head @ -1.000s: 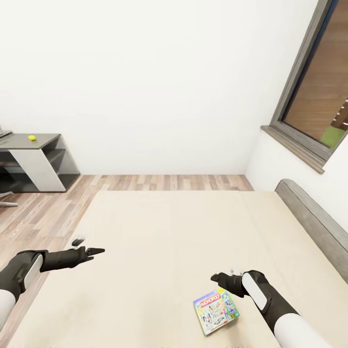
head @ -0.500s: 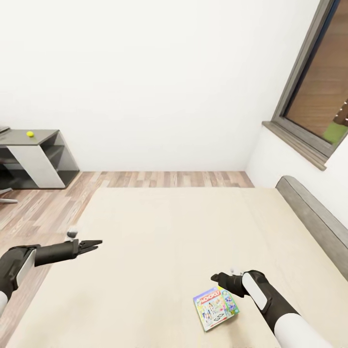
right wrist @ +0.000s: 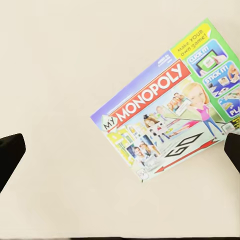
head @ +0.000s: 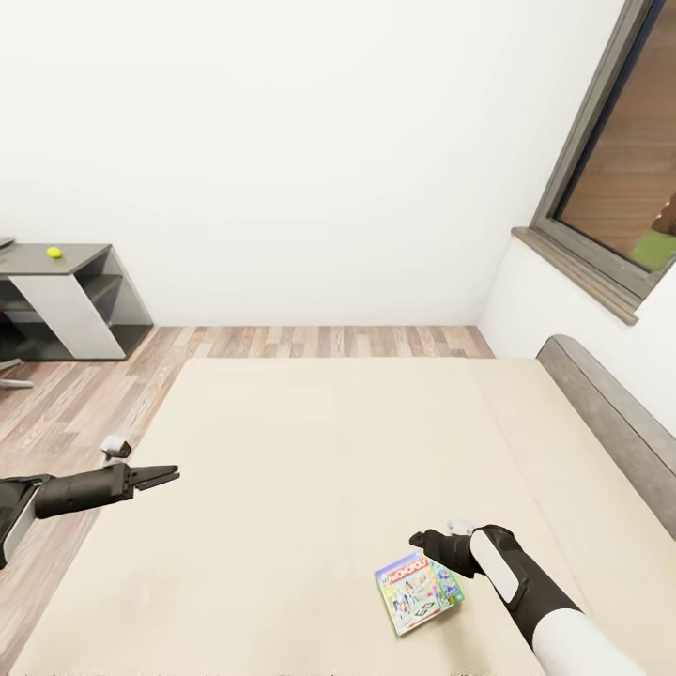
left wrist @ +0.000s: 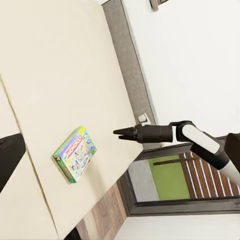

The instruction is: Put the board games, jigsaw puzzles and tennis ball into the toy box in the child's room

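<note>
The Monopoly box (head: 418, 594) lies flat on the bed (head: 329, 451), near its right side. The right gripper (right wrist: 120, 150) hovers above it, jaws released. The left gripper (head: 160, 475), jaws clenched, hangs at the bed's left edge. A tennis ball (head: 54, 252) sits on the far-left tabletop (head: 80, 253).

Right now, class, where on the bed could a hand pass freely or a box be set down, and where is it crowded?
The bed is bare from its far edge down past the left gripper. The crowded spot is the near right, where the Monopoly box lies beside the right gripper.
</note>
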Motion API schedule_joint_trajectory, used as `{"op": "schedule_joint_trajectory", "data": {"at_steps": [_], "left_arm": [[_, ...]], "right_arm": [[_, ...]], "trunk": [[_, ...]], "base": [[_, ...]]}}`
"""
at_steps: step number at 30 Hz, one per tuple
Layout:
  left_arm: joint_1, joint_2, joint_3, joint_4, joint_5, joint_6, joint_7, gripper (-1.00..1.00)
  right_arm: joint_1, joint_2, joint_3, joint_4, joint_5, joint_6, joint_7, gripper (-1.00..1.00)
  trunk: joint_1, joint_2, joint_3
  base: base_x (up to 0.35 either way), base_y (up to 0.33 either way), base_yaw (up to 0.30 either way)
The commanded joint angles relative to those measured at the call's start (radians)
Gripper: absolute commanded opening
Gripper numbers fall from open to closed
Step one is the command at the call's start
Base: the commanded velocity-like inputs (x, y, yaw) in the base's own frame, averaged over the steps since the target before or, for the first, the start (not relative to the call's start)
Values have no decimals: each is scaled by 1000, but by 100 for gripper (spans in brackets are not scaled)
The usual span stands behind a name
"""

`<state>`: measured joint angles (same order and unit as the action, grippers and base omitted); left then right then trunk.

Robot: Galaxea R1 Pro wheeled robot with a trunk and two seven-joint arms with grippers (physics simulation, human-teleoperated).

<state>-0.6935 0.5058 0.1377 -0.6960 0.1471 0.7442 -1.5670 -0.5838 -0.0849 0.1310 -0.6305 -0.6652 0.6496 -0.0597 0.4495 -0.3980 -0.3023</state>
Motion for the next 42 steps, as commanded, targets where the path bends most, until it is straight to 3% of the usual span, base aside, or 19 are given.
{"op": "schedule_joint_trajectory", "data": {"at_steps": [1,14,20,32,42], "left_arm": [[0,1,0,-1,0,11,-4,100],[2,1,-1,-2,-3,10,-4,100],[2,-1,-1,-2,-4,10,-4,100],[2,-5,-2,-2,-4,12,-4,100],[2,-6,-2,-2,-4,12,-4,100]], "right_arm": [[-1,-1,6,-2,-8,2,-7,100],[-12,4,4,-5,-7,3,-8,100],[-66,2,5,-10,0,14,-10,100],[-190,9,2,-4,101,47,-85,100],[-241,15,1,-3,123,64,-104,100]], "trunk": [[0,-2,-3],[0,-2,-25],[0,-2,-35],[0,-2,-54],[0,-2,-71]], "base": [[0,0,0],[0,0,0],[0,0,0],[0,0,0],[0,0,0]]}}
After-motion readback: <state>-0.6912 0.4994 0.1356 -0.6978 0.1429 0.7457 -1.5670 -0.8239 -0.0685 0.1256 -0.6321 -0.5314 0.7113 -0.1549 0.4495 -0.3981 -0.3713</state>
